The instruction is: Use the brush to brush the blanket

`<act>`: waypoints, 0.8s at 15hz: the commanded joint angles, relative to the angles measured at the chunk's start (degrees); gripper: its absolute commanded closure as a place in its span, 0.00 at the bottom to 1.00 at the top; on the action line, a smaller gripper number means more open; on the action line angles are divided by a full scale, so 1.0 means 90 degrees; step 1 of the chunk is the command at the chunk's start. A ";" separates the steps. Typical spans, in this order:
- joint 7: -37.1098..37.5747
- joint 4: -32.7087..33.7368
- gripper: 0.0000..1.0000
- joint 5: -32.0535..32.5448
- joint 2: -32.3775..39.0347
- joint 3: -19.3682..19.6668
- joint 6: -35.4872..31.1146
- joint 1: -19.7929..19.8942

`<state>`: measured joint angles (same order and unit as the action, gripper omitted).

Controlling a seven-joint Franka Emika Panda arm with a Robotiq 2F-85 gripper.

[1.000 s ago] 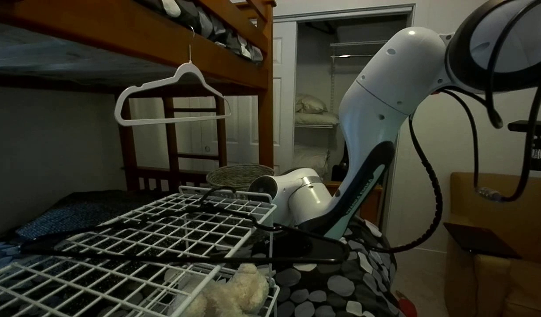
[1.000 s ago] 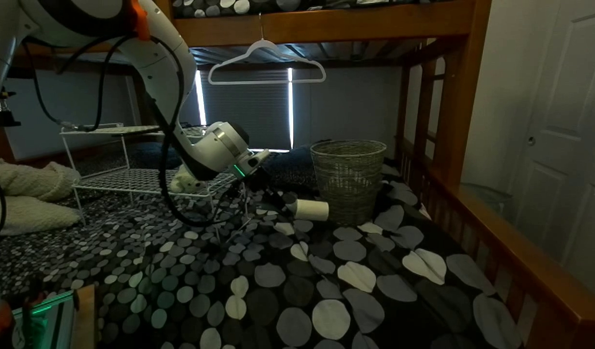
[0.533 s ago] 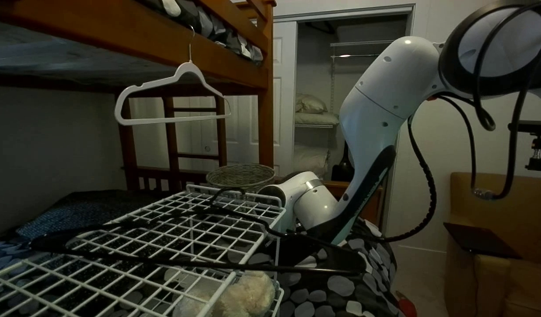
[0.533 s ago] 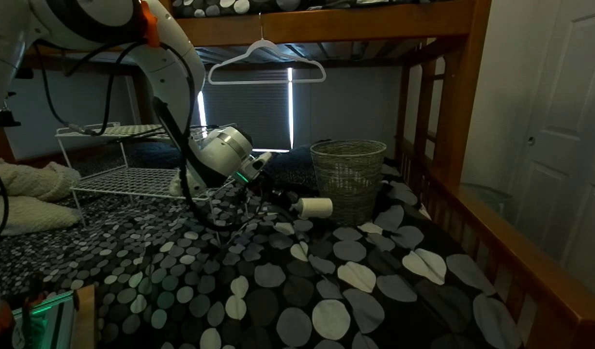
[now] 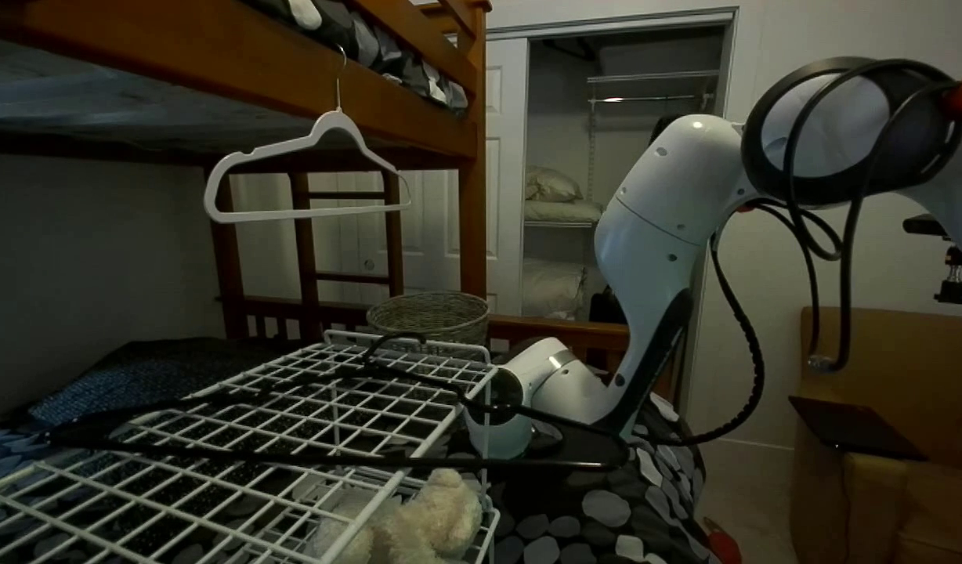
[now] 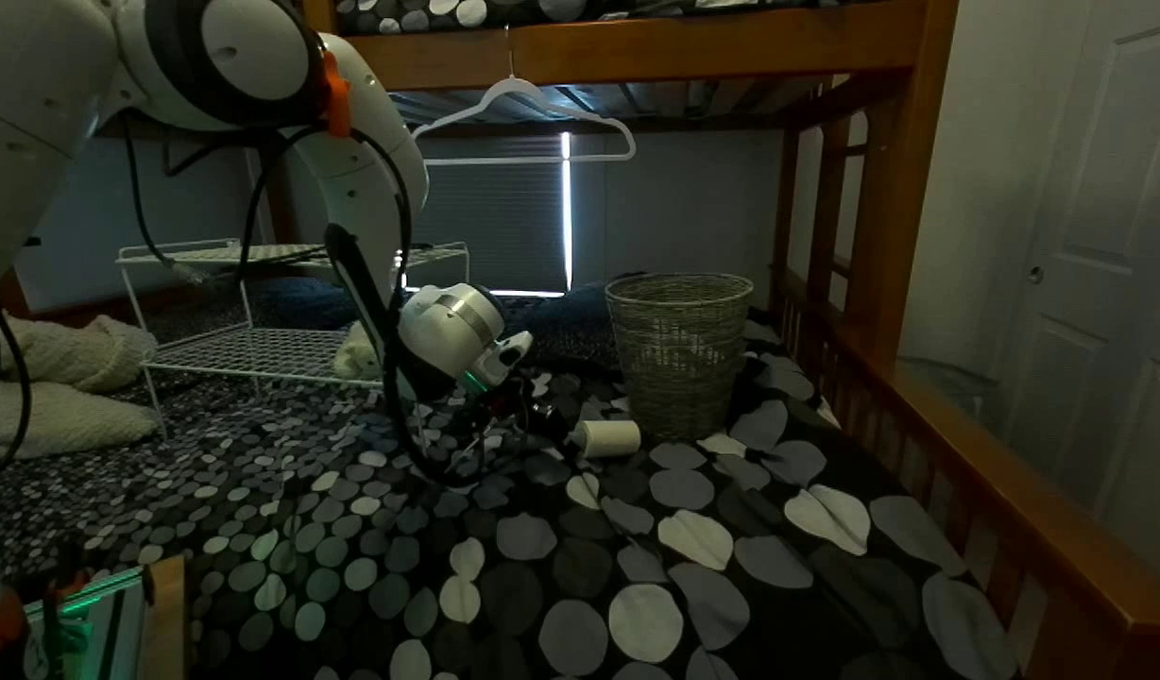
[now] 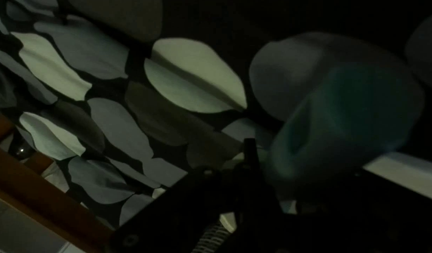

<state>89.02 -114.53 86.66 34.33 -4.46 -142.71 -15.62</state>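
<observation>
Holding the brush (image 6: pixel 606 438) by its teal handle (image 7: pixel 356 119), the gripper (image 7: pixel 237 175) is low over the bed, jaws drawn close together about the grip. In the wrist view, dark fingers (image 7: pixel 202 191) meet the narrow end of the handle; shadow and blur obscure the exact contact of the pads. In an exterior view, the cream end of the brush lies roughly level, directed away from the gripper and near the wicker basket (image 6: pixel 679 368). Beneath spreads the blanket (image 6: pixel 528 538), black with white and grey dots; whether the brush touches it or is just above cannot be told. The basket stands upright on the blanket. Well apart, a white wire rack (image 6: pixel 249 354) stands on the bed.
</observation>
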 commanded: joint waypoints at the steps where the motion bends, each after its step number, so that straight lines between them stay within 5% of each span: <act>1: -0.0009 -0.0067 0.95 -0.0061 0.0170 -0.0207 -0.0129 0.0343; 12: 0.1742 -0.1045 0.95 -0.1302 -0.0313 0.0013 0.0243 0.0729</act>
<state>99.26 -118.92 77.44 34.79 -5.10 -142.21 -9.82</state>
